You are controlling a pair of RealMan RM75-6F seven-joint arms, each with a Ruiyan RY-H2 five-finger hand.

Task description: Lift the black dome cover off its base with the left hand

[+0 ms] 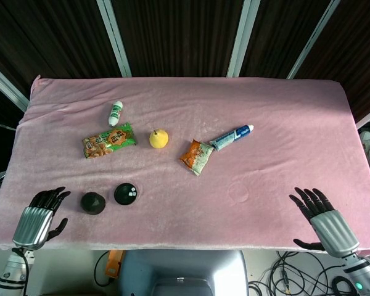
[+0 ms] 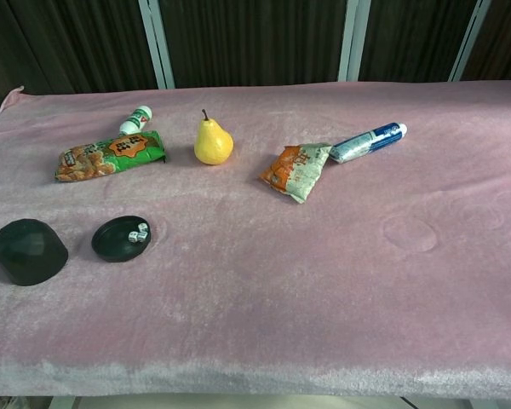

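Note:
The black dome cover [image 1: 92,203] [image 2: 30,250] stands on the pink cloth, just left of its round black base [image 1: 126,193] [image 2: 121,238]. Small white dice lie on the base. My left hand [image 1: 38,219] is open at the table's near left corner, well left of the cover and touching nothing. My right hand [image 1: 324,219] is open at the near right edge, fingers spread, far from both. Neither hand shows in the chest view.
Further back lie a green snack pack [image 1: 109,140], a small white bottle [image 1: 115,113], a yellow pear [image 1: 159,138], an orange snack bag [image 1: 197,156] and a blue-and-white tube [image 1: 232,137]. The pink tablecloth [image 1: 265,111] covers the table.

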